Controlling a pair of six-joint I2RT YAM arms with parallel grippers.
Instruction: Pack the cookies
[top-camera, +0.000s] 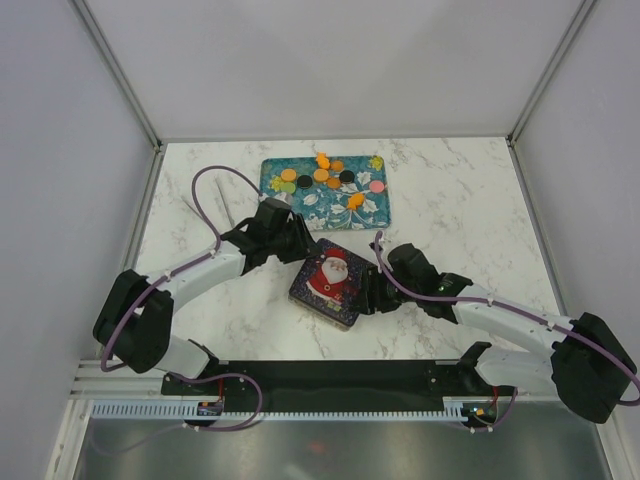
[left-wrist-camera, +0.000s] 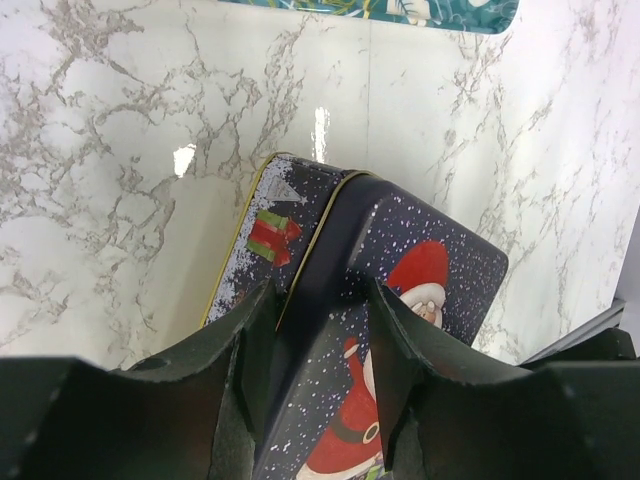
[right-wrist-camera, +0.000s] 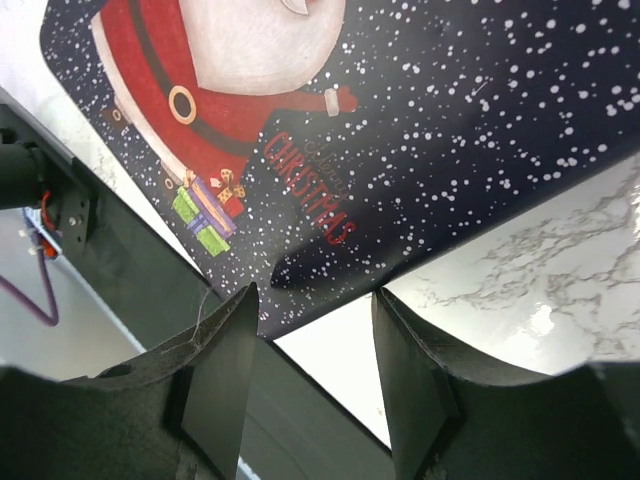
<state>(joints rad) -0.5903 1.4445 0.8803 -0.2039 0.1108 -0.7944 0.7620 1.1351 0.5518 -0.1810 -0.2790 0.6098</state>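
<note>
One Santa tin (top-camera: 328, 280), one teal tray (top-camera: 325, 205)

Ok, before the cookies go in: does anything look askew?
Yes. The Santa tin sits skewed on the table, but its lid and base line up. The left gripper is clamped on the lid's edge.
</note>
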